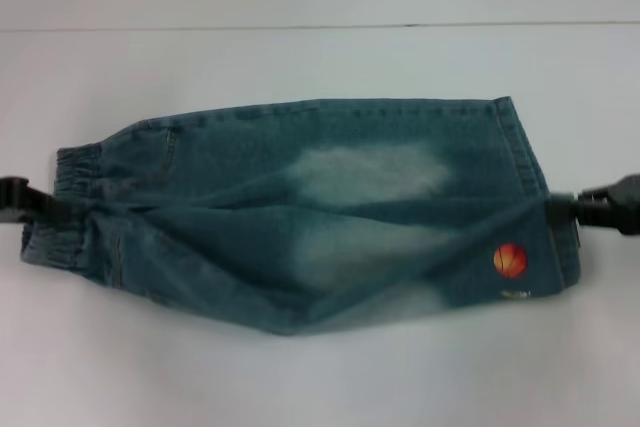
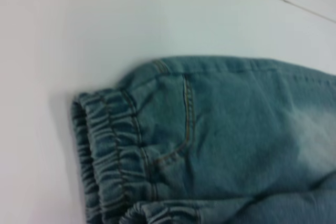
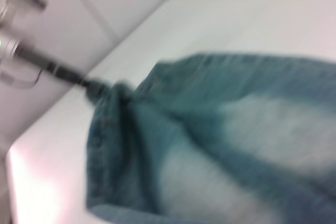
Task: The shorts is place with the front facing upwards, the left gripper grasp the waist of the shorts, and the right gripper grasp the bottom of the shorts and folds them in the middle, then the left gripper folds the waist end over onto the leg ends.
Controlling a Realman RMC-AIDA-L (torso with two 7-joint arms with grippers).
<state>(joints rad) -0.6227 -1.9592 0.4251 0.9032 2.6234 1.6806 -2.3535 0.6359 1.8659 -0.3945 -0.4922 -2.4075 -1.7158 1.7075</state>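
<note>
The blue-green denim shorts (image 1: 330, 207) are stretched sideways over the white table, folded lengthwise, with two pale patches facing up. My left gripper (image 1: 52, 209) is shut on the waist end (image 1: 75, 172) at the far left. My right gripper (image 1: 566, 207) is shut on the leg ends (image 1: 530, 157) at the far right, just above the orange basketball patch (image 1: 510, 260). Creases run taut between the two grips. The left wrist view shows the elastic waistband (image 2: 105, 150) and a pocket seam. In the right wrist view the shorts (image 3: 220, 145) run toward the left gripper (image 3: 86, 83).
The white table (image 1: 300, 377) spreads all around the shorts. A seam runs across the top of the head view, with more white table behind. Only the fingers and part of each gripper body show at the side edges.
</note>
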